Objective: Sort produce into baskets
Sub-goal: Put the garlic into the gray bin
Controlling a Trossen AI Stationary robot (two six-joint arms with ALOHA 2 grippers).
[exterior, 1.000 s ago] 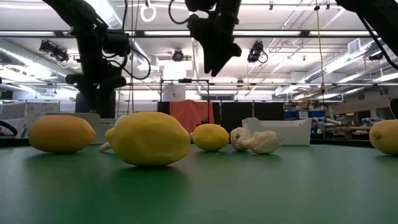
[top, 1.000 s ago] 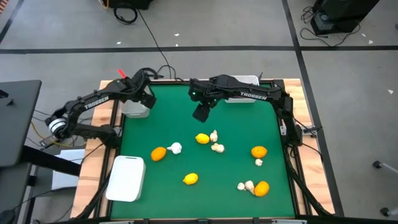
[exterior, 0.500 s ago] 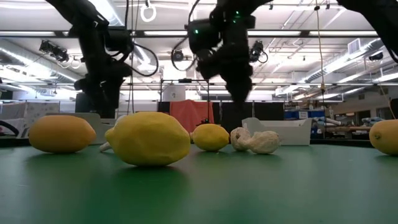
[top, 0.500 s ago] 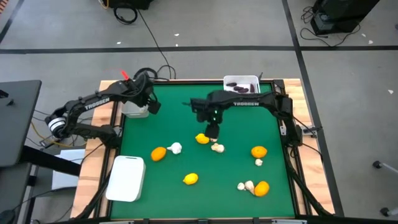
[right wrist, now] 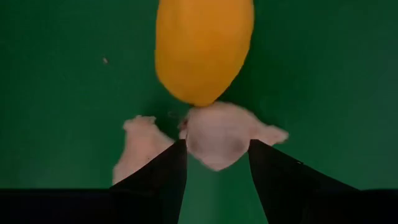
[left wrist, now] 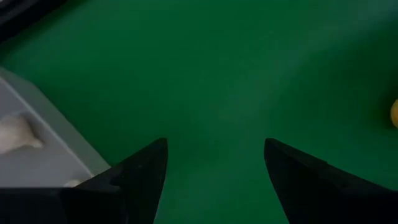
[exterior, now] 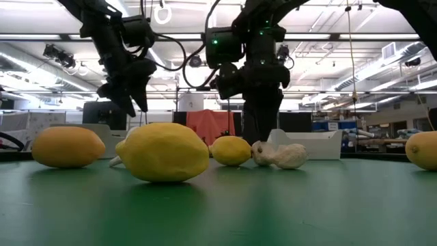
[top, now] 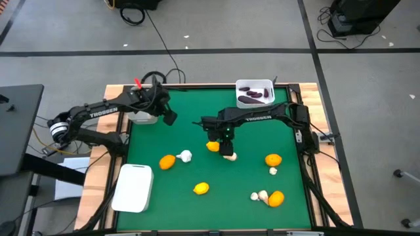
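My right gripper (top: 225,139) points down, open, over the middle of the green mat. Its fingers stand on either side of an off-white garlic bulb (right wrist: 214,138). That bulb lies against a yellow lemon (right wrist: 202,50), with a second garlic bulb (right wrist: 140,152) beside it. My left gripper (top: 169,118) hangs open and empty above bare mat, just right of the grey basket (top: 143,118), which holds garlic (left wrist: 12,134). A white basket (top: 254,93) at the far edge holds dark purple eggplants. Another white basket (top: 133,188) sits at the near left. My right gripper comes at the garlic bulb (right wrist: 214,138) from above, one finger (right wrist: 168,171) on each side of it. The bulb lies on the mat. Whether the fingers touch it, I cannot tell.
Loose produce lies over the mat: an orange (top: 167,161) with garlic (top: 186,156), a lemon (top: 201,189), an orange (top: 273,159) above a small garlic (top: 273,171), and garlic (top: 259,195) beside an orange (top: 276,198). The mat's far middle is bare.
My right gripper has come down from high near the far edge toward the garlic beside the lemon, tipping until it points straight down; the far white basket now shows. My left gripper has swung from over the grey basket toward the table's right, out over the mat.
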